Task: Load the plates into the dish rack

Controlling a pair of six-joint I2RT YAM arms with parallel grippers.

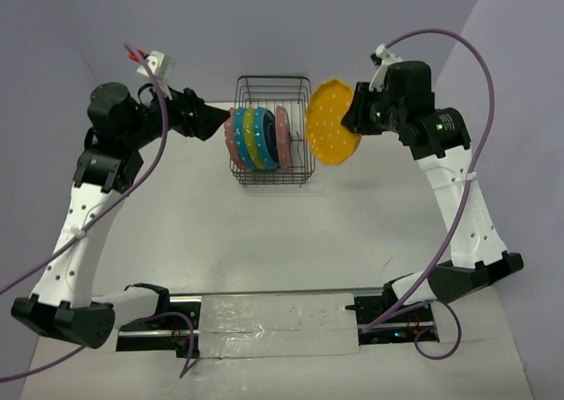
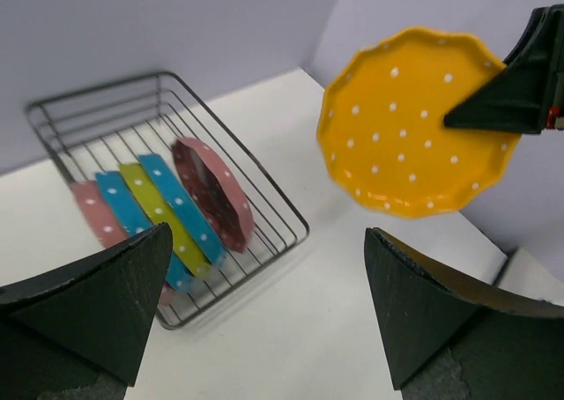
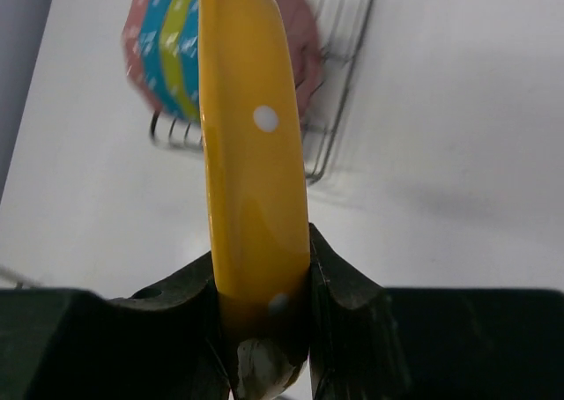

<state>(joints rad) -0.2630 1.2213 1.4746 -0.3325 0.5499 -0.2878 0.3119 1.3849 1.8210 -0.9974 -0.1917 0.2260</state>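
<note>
An orange-yellow plate (image 3: pixel 251 153) is gripped by its rim in the right gripper (image 3: pixel 264 281), whose jaws are closed partway, one on each face. The plate is carried on edge, clear of the table (image 1: pixel 264 233), just beside the right-hand side of the dish rack (image 1: pixel 297 127) and not yet over it.

In the right wrist view the plate is seen edge-on, and its edge runs away from the fingers toward the rack. Its dotted upper face is turned toward the left arm and tipped slightly upward. Being round, it has no long axis of its own; the line that matters is the rim-to-rim line running out from the grip.

A row of five plates (image 1: pixel 256 137) is stood on edge in the rack: pink, teal, yellow-green, teal, pink. All are leaned the same way and fill the left part of the basket. The right part, nearest the held plate, is left free.

The left gripper (image 1: pixel 216 121) is spread wide and empty, poised just beside the rack's left end.

The step in hand is judged to be the loading of the sixth and last plate. For the next move, the plate would need to be brought over the free right part, set parallel to the racked plates, lowered between the wires beside the right-hand pink plate, and only then released.
</note>
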